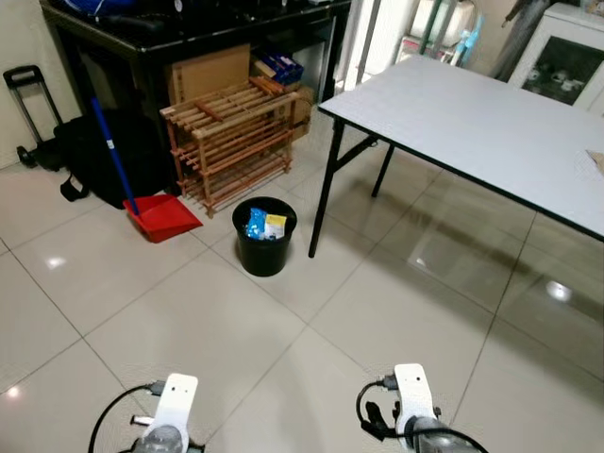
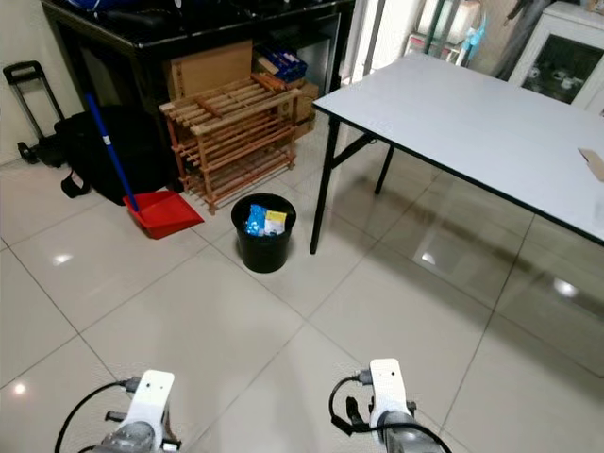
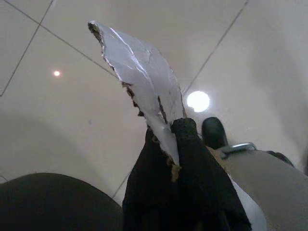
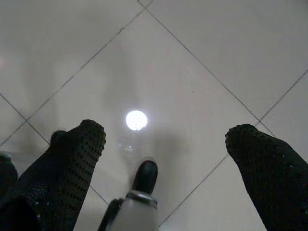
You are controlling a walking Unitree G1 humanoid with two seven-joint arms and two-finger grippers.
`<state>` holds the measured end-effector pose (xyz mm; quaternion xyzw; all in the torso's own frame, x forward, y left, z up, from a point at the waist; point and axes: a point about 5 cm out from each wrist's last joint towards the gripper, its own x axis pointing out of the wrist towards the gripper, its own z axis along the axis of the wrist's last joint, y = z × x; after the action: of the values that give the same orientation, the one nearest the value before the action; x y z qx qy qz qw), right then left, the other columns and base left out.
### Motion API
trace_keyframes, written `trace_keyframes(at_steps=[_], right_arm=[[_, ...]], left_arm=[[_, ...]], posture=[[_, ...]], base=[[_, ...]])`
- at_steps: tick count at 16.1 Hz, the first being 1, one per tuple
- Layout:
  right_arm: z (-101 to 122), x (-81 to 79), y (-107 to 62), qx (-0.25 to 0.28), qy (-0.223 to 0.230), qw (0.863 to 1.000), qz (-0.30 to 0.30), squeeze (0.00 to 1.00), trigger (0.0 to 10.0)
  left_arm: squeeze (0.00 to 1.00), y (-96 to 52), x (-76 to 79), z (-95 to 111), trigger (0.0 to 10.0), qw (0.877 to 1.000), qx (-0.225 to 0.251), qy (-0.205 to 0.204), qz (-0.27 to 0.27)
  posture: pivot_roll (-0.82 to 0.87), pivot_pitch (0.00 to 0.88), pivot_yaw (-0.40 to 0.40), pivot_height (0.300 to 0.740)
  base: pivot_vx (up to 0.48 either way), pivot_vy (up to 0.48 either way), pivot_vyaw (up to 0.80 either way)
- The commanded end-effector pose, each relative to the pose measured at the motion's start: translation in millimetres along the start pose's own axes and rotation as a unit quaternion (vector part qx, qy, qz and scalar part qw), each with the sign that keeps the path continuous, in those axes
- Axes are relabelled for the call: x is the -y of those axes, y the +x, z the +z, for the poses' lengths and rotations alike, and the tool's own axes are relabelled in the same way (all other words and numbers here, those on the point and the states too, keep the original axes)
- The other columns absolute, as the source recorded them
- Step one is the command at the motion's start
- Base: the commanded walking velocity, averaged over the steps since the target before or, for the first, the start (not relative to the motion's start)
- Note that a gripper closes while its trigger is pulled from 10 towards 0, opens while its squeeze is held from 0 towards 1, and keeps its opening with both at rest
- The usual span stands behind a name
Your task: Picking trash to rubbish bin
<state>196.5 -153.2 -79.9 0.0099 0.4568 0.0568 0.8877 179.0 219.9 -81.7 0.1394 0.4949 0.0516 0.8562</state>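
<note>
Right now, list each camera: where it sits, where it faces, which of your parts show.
Left eye, head: down at black bin by folding table; both forearms.
Right eye: same scene, shifted.
Left wrist: at floor tiles; left gripper clamps torn cardboard scrap.
Right wrist: at tiles; right gripper open.
Both wrist views share the tiles.

A home utility or storage room: glossy tiled floor [image 1: 189, 330], a folding table [image 1: 472, 123], a wooden rack [image 1: 231, 142], a red dustpan [image 1: 162, 217] with a long blue handle, a black bin [image 1: 264, 241], a trolley [image 1: 28, 113] and boxes [image 1: 208, 71] under a dark counter [image 1: 189, 28].
</note>
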Motion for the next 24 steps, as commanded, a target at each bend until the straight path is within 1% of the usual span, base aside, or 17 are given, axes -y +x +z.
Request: trace_keyframes(at_steps=[1,2,4,5,7,10,17,18,19,20,24], right_arm=[[0.5,5.6,-0.8,0.004,0.004,1.0,-0.008,0.0,10.0],[-0.3,6.7,-1.1,0.004,0.01,1.0,-0.012,0.0,10.0],[-1.7,9.6,-1.7,0.002,0.003,1.0,-0.015,0.0,10.0],[-1.9,10.6,-2.0,0.002,0.007,1.0,-0.018,0.0,10.0],[-1.2,10.7,-1.9,0.005,0.016,1.0,-0.018,0.0,10.0],[-0.7,10.3,-1.8,0.007,0.017,1.0,-0.016,0.0,10.0],[-1.6,8.5,-1.6,0.001,-0.01,1.0,-0.011,0.0,10.0],[-2.0,8.7,-1.7,0.001,-0.014,1.0,-0.012,0.0,10.0],[-2.3,8.9,-1.8,0.001,-0.014,1.0,-0.012,0.0,10.0],[-2.5,9.4,-1.9,0.002,-0.005,1.0,-0.014,0.0,10.0],[-2.0,8.8,-1.8,0.006,0.002,1.0,-0.013,0.0,10.0]], left_arm=[[0.0,0.3,3.6,5.5,10.0,1.0,0.005,0.003,0.001],[0.0,0.3,3.5,5.5,10.0,1.0,0.005,0.002,0.002],[0.0,0.3,3.7,6.0,10.0,1.0,0.005,0.0,0.003],[0.0,0.3,3.7,6.0,10.0,1.0,0.005,0.001,0.002],[0.0,0.4,3.6,6.3,10.0,1.0,0.005,0.003,0.002],[0.0,0.4,3.6,6.4,10.0,1.0,0.004,0.003,0.002],[0.0,0.2,4.7,4.6,10.0,1.0,0.003,0.0,0.0],[0.0,0.1,4.9,3.6,10.0,1.0,0.001,0.0,0.0],[0.0,0.0,5.1,3.3,10.0,1.0,0.001,0.001,-0.001],[0.0,0.0,5.3,3.1,10.0,1.0,0.001,0.003,-0.001],[0.0,0.0,5.4,3.1,10.0,1.0,0.002,0.007,-0.003]], posture=[[0.02,0.042,-0.085,0.74],[0.02,0.042,-0.086,0.74],[0.02,0.043,-0.085,0.74],[0.02,0.042,-0.083,0.74],[0.02,0.04,-0.081,0.74],[0.02,0.036,-0.081,0.74],[0.02,0.024,-0.086,0.74],[0.02,0.018,-0.085,0.74],[0.02,0.017,-0.085,0.74],[0.02,0.012,-0.085,0.74],[0.02,0.005,-0.084,0.74]], base=[[0.435,0.0,0.0],[0.431,0.0,0.0],[0.435,0.0,0.0],[0.435,0.0,0.0],[0.433,0.0,0.0],[0.435,0.0,0.0],[0.434,0.0,0.0],[0.435,0.0,0.8],[0.435,0.0,0.8],[0.431,0.0,0.0],[0.435,0.0,0.0]])
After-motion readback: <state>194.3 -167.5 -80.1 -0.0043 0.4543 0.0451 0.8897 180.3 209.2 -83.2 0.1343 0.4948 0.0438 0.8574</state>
